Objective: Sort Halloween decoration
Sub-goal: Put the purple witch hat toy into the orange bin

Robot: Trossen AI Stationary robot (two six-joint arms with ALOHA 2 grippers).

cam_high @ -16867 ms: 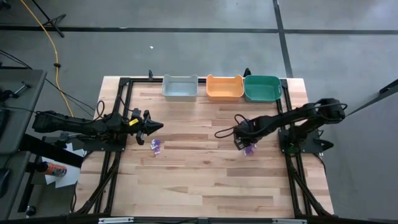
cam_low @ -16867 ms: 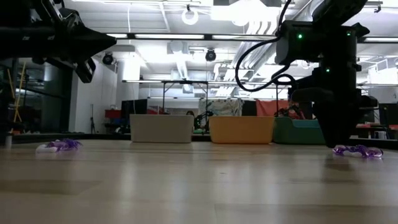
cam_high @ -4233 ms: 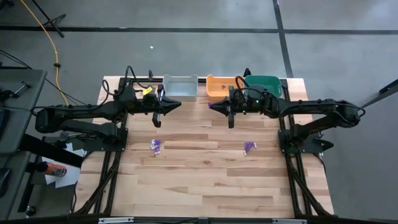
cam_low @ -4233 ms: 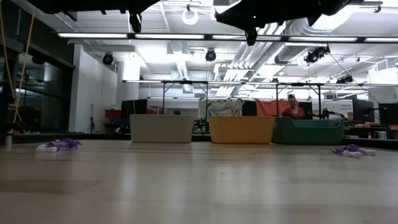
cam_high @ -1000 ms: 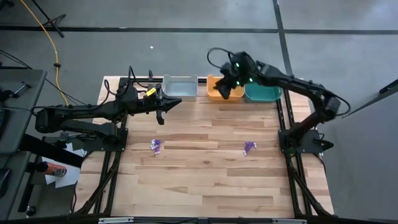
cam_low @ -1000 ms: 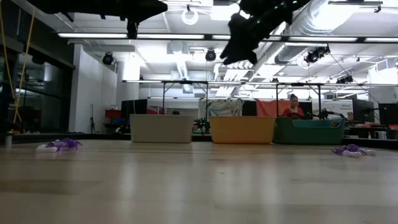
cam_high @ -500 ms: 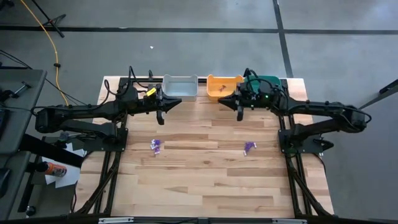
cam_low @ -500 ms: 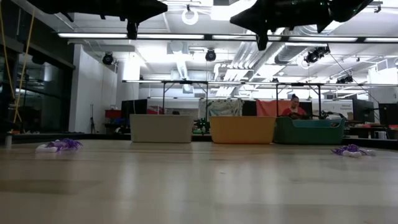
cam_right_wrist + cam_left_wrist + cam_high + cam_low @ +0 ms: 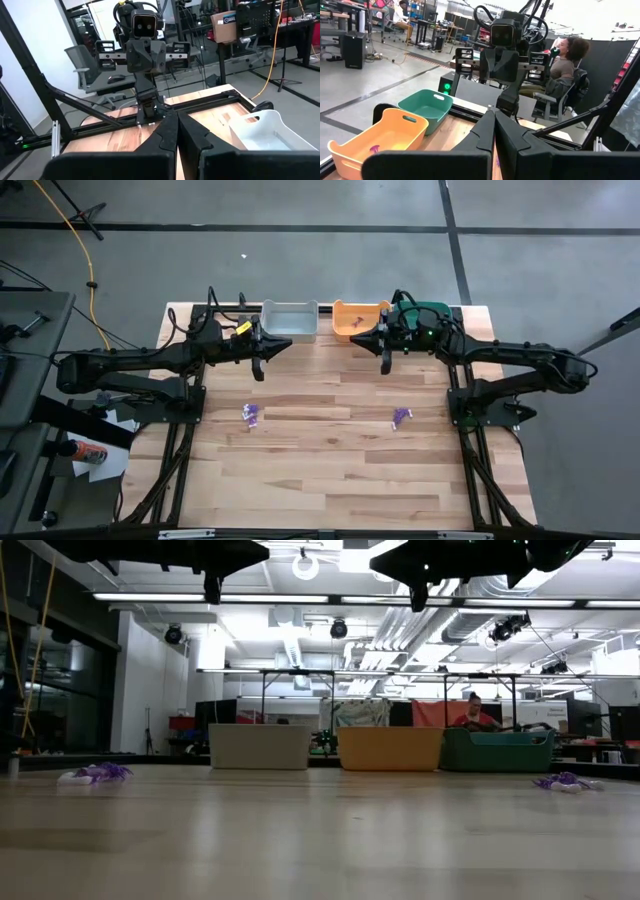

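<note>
While both arms hang raised over the far part of the wooden table (image 9: 330, 480), the right gripper (image 9: 385, 366) is pinched fully shut on nothing just in front of the orange bin (image 9: 360, 319), and the left gripper (image 9: 259, 370) is likewise closed and empty in front of the grey bin (image 9: 289, 320). Nearer than the orange bin, two purple trinkets lie on the boards well apart, one (image 9: 250, 413) on the left arm's side and one (image 9: 401, 416) on the right arm's side, and a small reddish trinket (image 9: 352, 323) sits inside the orange bin, with the teal bin (image 9: 430, 315) just beside it.
</note>
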